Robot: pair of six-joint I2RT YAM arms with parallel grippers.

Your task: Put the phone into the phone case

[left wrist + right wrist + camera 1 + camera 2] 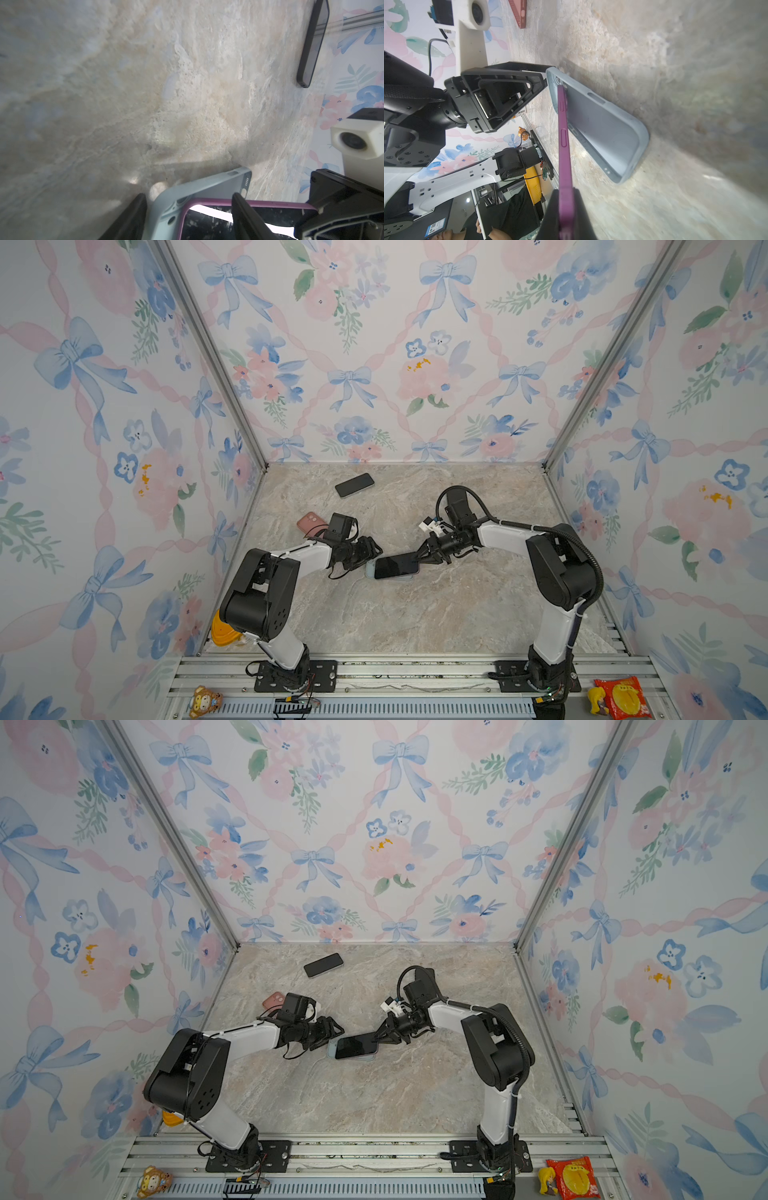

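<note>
The phone has a purple rim and a dark screen. My right gripper is shut on one short end of it. It hangs tilted, its far end dipping into the camera end of the light blue phone case, which lies open side up on the marble table. My left gripper is part open at the back corner of that end of the phone case. The phone's rim shows just above the case floor.
A second black phone lies near the back wall. A pink case sits behind my left wrist. A yellow object is by the left arm's base. Small toys and a red packet rest on the front rail.
</note>
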